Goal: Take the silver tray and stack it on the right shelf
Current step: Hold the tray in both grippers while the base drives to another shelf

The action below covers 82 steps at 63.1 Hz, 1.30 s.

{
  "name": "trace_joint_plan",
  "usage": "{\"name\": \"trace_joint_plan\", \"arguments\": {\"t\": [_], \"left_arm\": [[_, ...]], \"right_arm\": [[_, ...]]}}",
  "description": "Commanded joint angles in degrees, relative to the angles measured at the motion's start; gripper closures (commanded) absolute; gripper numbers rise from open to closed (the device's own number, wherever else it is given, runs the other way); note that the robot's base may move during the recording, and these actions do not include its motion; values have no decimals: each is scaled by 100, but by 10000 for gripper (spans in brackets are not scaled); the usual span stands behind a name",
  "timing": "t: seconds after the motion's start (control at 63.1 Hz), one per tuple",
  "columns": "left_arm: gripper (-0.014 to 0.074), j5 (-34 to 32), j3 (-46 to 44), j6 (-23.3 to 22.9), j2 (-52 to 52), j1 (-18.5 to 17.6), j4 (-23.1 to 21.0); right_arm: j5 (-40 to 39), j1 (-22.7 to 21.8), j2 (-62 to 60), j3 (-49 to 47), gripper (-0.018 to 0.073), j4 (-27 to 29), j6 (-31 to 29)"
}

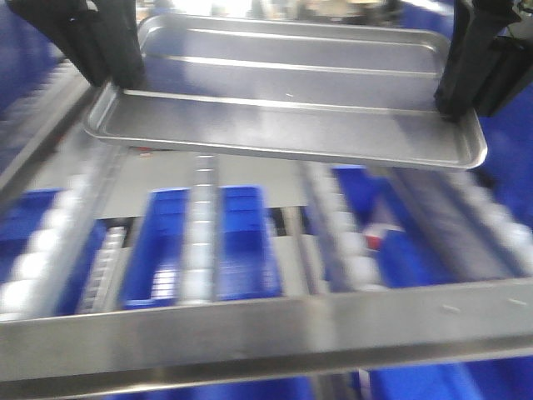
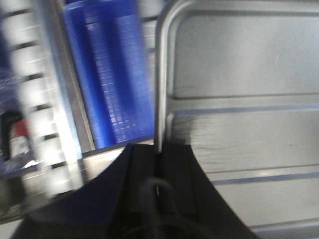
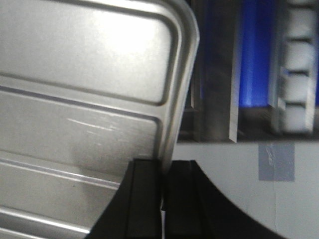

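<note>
The right shelf (image 1: 250, 329) is filling the lower part of the front view, with its wide shiny front bar nearest and its lanes of white rollers (image 1: 202, 233) running away behind it. The silver tray (image 1: 291, 125) is hanging in the air above those lanes, apart from them and roughly level. It is carrying nothing, and its two long ridges are showing bare. It is being gripped at both short ends, which I judge is to hold it flat. Blue bins (image 1: 246, 242) are sitting beneath the rollers. Through the blur they are looking empty, though a small red-and-white thing (image 1: 376, 237) is showing beside one. The left fingers (image 2: 142, 169) are clenching the tray's left rim, and the right fingers (image 3: 144, 184) are pinching the right rim likewise — metal edge caught between both pairs
</note>
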Motion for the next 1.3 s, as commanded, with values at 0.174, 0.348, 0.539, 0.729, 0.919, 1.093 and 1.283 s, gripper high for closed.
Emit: {"name": "trace_joint_plan", "arguments": {"t": [0.174,0.348,0.539,0.729,0.919,1.093,1.283], "left_arm": [[690,-314,-204,-33,-229,-53,28],[690,-314,-204,-33,-229,-53,21],[690,-314,-204,-33,-229,-53,21],[690,-314,-204,-33,-229,-53,21],[690,-314,-204,-33,-229,-53,21],[690,-314,-204,-33,-229,-53,21],[690,-314,-204,-33,-229,-53,21]], "right_arm": [[-213,-6,-176,-216,503,-52,-125],[-213,-6,-176,-216,503,-52,-125],[-213,-6,-176,-216,503,-52,-125],[-213,-6,-176,-216,503,-52,-125],[-213,-6,-176,-216,503,-52,-125],[-213,-6,-176,-216,503,-52,-125],[-213,-6,-176,-216,503,-52,-125]]}}
